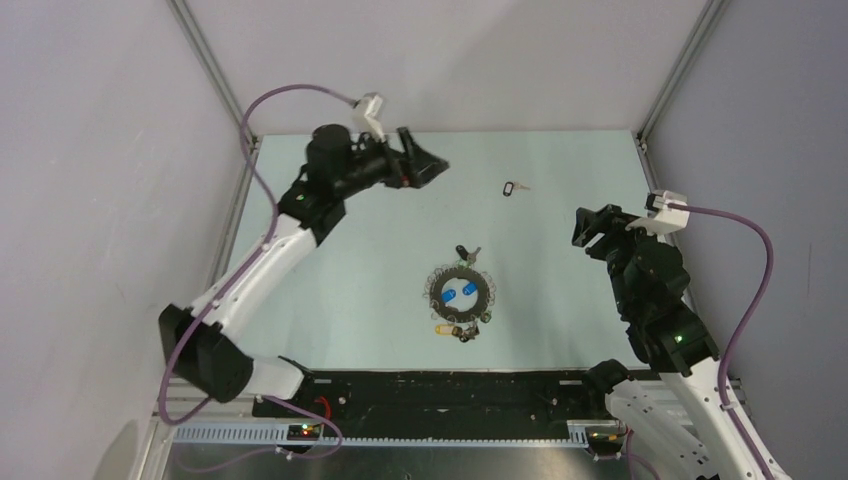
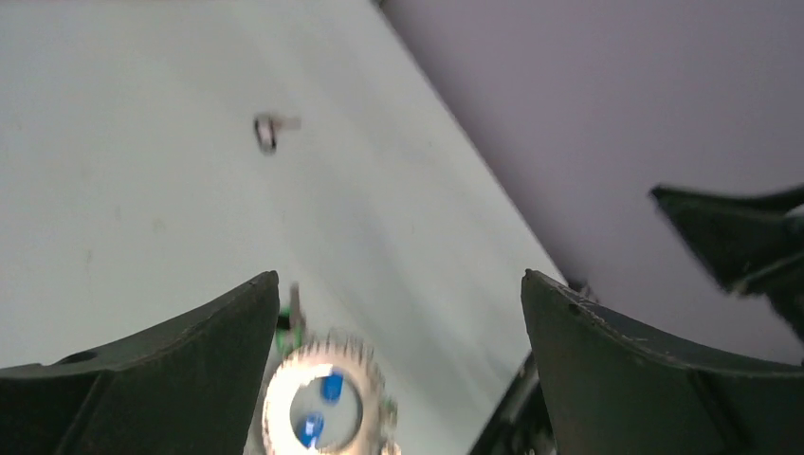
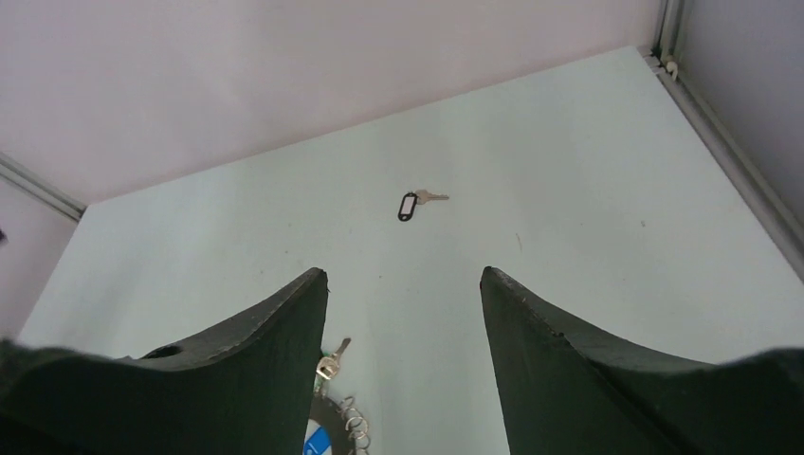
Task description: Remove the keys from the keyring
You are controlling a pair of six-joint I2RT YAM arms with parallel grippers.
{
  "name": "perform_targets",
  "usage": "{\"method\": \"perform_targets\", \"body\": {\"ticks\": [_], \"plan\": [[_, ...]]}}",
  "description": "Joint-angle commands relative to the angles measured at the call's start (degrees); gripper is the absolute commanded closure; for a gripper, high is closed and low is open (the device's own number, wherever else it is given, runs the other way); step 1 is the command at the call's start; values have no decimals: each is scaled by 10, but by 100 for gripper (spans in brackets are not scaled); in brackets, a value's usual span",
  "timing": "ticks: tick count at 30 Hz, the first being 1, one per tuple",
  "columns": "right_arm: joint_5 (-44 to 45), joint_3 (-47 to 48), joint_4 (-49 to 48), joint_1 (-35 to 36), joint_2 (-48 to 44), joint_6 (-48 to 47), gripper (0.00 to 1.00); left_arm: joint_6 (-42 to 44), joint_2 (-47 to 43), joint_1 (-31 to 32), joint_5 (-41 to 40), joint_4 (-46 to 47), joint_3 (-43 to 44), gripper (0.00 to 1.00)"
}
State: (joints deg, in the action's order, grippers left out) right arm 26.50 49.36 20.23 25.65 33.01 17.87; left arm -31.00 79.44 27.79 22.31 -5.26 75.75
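Note:
The keyring (image 1: 460,295) lies flat in the middle of the table as a dark ring edged with small loops. Two blue key heads (image 1: 456,292) lie inside it, a yellow one (image 1: 443,328) at its near edge and a silver key (image 1: 467,253) at its far edge. One loose key with a black head (image 1: 514,187) lies apart, further back. My left gripper (image 1: 435,165) is open and empty, held high at the back left. My right gripper (image 1: 590,228) is open and empty, to the right of the ring. The ring shows blurred in the left wrist view (image 2: 318,403) and partly in the right wrist view (image 3: 332,431).
The loose black-headed key also shows in the left wrist view (image 2: 267,131) and the right wrist view (image 3: 411,204). Metal frame posts (image 1: 215,70) and grey walls close in the table at back and sides. A black strip (image 1: 440,390) runs along the near edge.

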Motion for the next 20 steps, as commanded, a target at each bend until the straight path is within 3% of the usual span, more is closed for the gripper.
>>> {"method": "perform_targets", "body": {"ticks": [1, 7, 11, 20], "plan": [[-2, 27, -6, -1, -8, -54, 34, 9, -42, -43, 142, -84, -132, 0], [3, 19, 15, -1, -18, -50, 34, 96, -197, -59, -23, -174, -180, 0], [1, 3, 21, -1, -22, -39, 34, 127, -241, -59, -92, -198, -181, 0], [3, -6, 19, 0, -20, -24, 34, 149, -260, -59, -86, -208, -179, 0]]}}
